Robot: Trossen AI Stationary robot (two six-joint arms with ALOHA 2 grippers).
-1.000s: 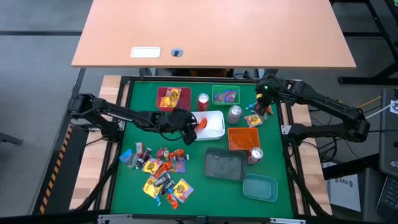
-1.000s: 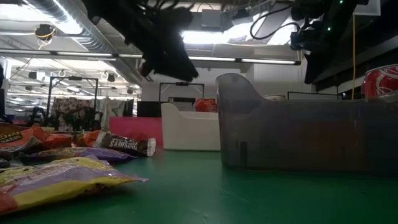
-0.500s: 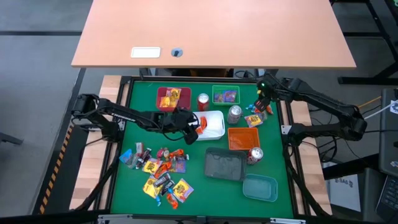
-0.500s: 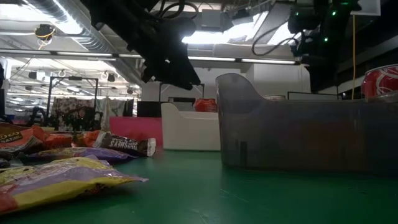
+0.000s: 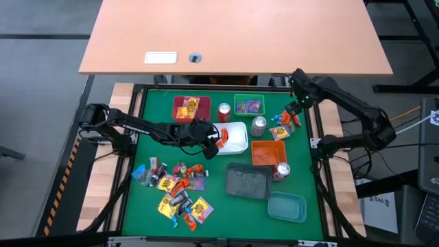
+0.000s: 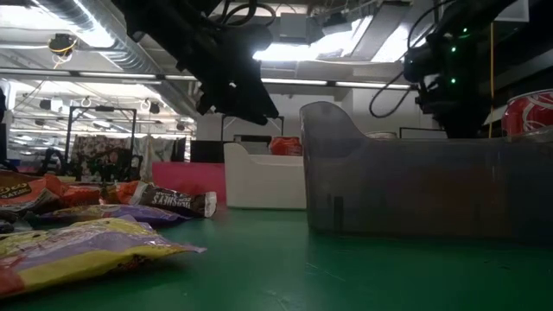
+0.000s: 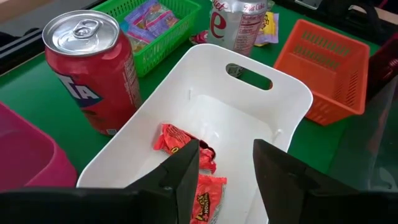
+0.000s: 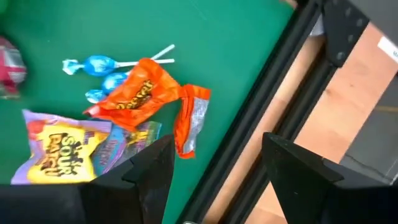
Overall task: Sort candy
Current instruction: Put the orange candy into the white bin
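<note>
Two grippers are at work over the green table. Left gripper hangs just above the left end of the white tray at mid-table; its fingers stand apart with nothing between them, directly over two red-orange wrapped sweets lying on the tray floor. Right gripper is raised over the far right corner of the table, beside the black frame rail; its fingers are spread wide and hold nothing. Below it on the mat lies a small cluster of candy: an orange wrapper, two blue lollipops and a yellow-and-purple packet, touching or overlapping one another.

Main pile of candy lies loose at the near left of the table, well apart from both grippers. Sorted sweets also sit in the pink tray and the green tray along the far edge. A red can stands between these two trays; a silver can stands just right of the white tray. An orange tray, a grey tray and a teal tray occupy the right and near right; a second red can stands between the orange and teal trays.
</note>
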